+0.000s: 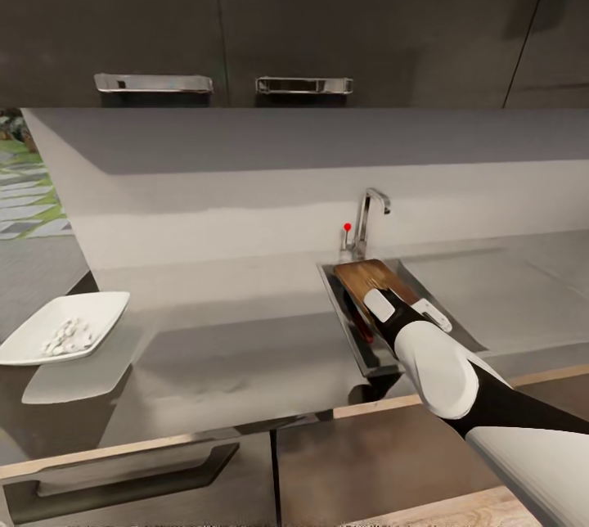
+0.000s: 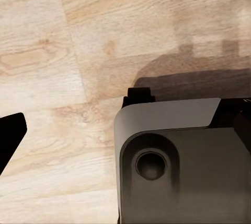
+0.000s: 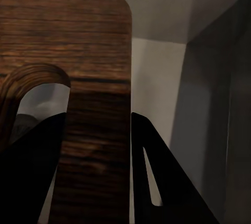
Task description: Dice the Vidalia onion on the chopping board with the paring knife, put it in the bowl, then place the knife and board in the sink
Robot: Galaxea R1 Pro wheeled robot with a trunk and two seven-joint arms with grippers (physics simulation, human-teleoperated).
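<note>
Over the sink, at the right of the worktop: the right pincer is clamped on the board, one dark finger on each side of the solid strip beside the handle cut-out. The board sits tilted, part inside the basin, its far end up near the faucet.

Board: brown wood, clear grain, rounded corners, flat and stiff. Judged light enough for one arm, but a hold near one end leaves the far end free to swing. The strip by the cut-out looks a sound place to grip; the smooth faces could slip if the pinch slackens.

Something red and dark shows low in the basin beside the arm, likely the knife; too hidden to be sure.

Sink: grey steel, hard, angular chrome faucet with a red knob.

Bowl: white, shallow, squarish, at the worktop's left end, holding pale diced pieces.

Left pincer: over pale wood floor; one dark finger tip shows, so I cannot tell its state.
</note>
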